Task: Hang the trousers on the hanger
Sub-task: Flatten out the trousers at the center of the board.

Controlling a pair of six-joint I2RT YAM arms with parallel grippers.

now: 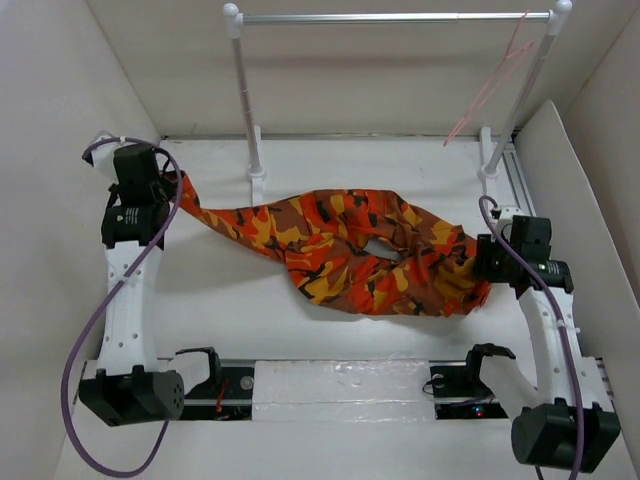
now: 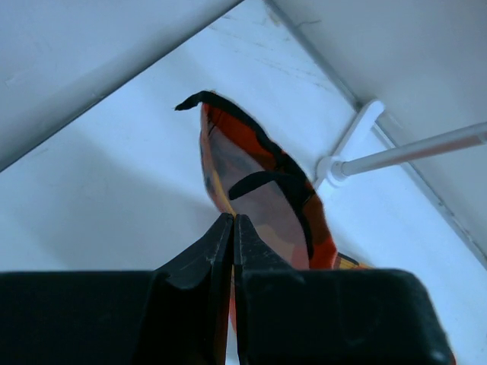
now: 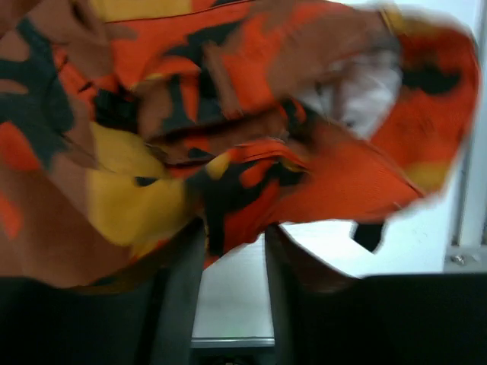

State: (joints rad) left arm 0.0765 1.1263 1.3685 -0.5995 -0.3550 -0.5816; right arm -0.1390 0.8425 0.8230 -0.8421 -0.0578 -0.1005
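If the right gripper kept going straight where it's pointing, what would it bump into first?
The trousers. The camouflage cloth hangs right in front of the right gripper, bunched over its fingertips, so it would push into cloth almost at once. What lies behind the cloth is hidden.

A silver bar on white posts stands at the table's far edge.

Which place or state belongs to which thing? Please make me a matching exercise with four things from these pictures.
Things:
1 trousers
2 hanger
3 left pincer
4 right pincer

Places or states:
a shut, gripping a trouser leg
b hanging on the silver bar
c jaws apart
d lying across the table

Pairs: 1-d, 2-b, 3-a, 4-c
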